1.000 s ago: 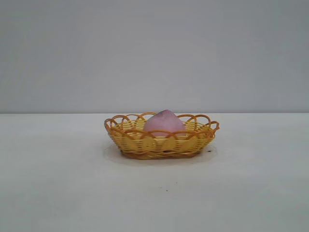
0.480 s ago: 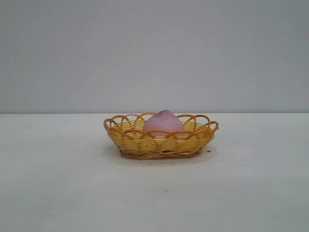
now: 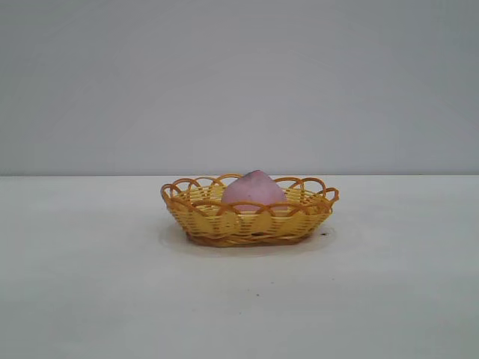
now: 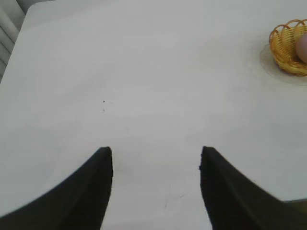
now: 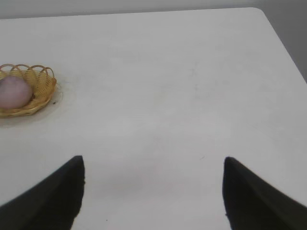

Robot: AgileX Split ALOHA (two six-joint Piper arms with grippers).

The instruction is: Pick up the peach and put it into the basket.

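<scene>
The dusty pink peach [image 3: 254, 191] lies inside the yellow-orange woven basket [image 3: 224, 221] at the middle of the white table. In the left wrist view the basket [image 4: 284, 48] shows far off with the peach [image 4: 302, 47] in it. The right wrist view also holds the basket [image 5: 41, 91] and the peach [image 5: 14, 91]. My left gripper [image 4: 156, 154] hangs open over bare table, well away from the basket, nothing between its fingers. My right gripper [image 5: 154, 165] is open too, wide, over bare table on the other side. Neither arm shows in the exterior view.
A plain grey wall stands behind the table [image 3: 90, 284]. The table's rounded corner [image 5: 259, 12] and edge show in the right wrist view. A small dark speck [image 3: 323, 234] lies beside the basket.
</scene>
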